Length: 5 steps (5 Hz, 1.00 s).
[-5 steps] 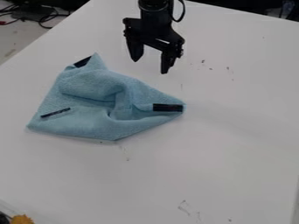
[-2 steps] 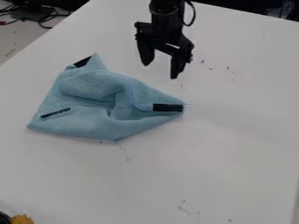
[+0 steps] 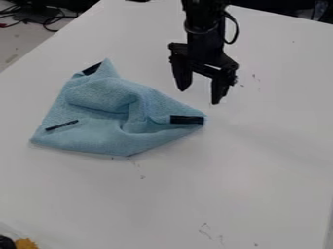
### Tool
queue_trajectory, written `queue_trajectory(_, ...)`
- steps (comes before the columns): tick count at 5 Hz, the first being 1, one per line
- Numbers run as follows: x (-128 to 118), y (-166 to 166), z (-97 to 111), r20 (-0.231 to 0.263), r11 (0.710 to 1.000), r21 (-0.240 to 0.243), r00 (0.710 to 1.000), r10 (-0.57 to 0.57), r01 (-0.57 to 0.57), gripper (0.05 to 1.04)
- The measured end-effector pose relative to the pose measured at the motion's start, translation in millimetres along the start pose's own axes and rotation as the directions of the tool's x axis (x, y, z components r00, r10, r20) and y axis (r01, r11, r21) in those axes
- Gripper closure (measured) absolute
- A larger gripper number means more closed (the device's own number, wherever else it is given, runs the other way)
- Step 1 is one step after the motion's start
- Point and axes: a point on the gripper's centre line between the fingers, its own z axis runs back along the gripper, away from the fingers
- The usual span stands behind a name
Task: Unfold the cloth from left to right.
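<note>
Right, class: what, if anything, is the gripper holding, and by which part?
Nothing: the black two-finger gripper is open above the white table, clear of the crumpled light-blue cloth.

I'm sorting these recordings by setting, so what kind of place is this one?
Probably a lab or workshop bench: a robot arm hangs over a plain white table, loose cables lie beyond its far left edge, and a blue cloth is laid out for handling.
</note>
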Motion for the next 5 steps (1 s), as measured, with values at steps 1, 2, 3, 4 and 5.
queue_trajectory(1,-2.0,-4.7,-2.5,0.002,0.999,-0.032,1.0,0.01,-0.01,0.083)
queue_trajectory(2,-13.4,-4.1,-15.6,-0.014,0.996,-0.074,0.999,0.043,-0.043,0.083)
queue_trajectory(3,-17.0,5.7,-22.6,-0.025,0.992,-0.101,0.997,0.074,-0.076,0.083)
queue_trajectory(4,-23.3,6.5,-28.5,-0.037,0.988,-0.121,0.995,0.09,-0.094,0.083)
queue_trajectory(5,-27.5,9.0,-34.6,-0.04,0.985,-0.131,0.994,0.104,-0.109,0.083)
